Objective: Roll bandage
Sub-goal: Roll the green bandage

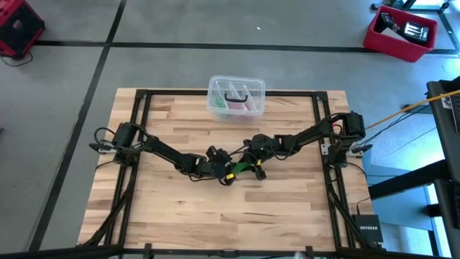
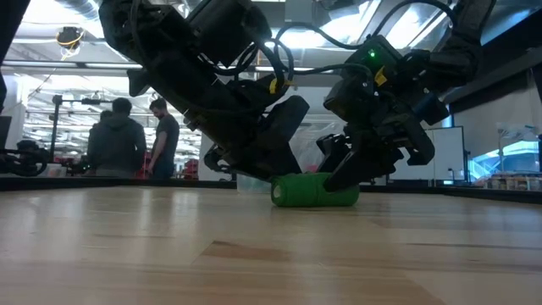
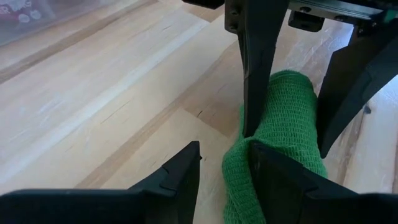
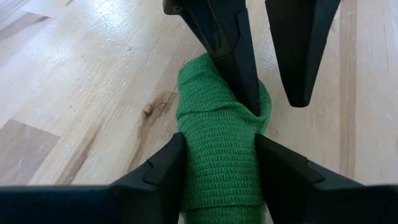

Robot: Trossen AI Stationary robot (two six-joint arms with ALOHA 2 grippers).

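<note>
High view: the bandage (image 1: 243, 168) lies mid-table, largely hidden under both grippers; a black box at the right edge reads NETGEAR (image 1: 366, 231).
Low view: it lies as a green roll on the table.
Right wrist view: right gripper (image 4: 219, 163) clamps the roll.
Left wrist view: left gripper (image 3: 225, 167) spread, one finger (image 3: 273, 177) pressing the roll's end

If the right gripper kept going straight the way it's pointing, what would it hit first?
The right gripper already straddles the green bandage. Straight ahead, it would probably meet the left gripper's fingers first, though depth is unclear.
</note>
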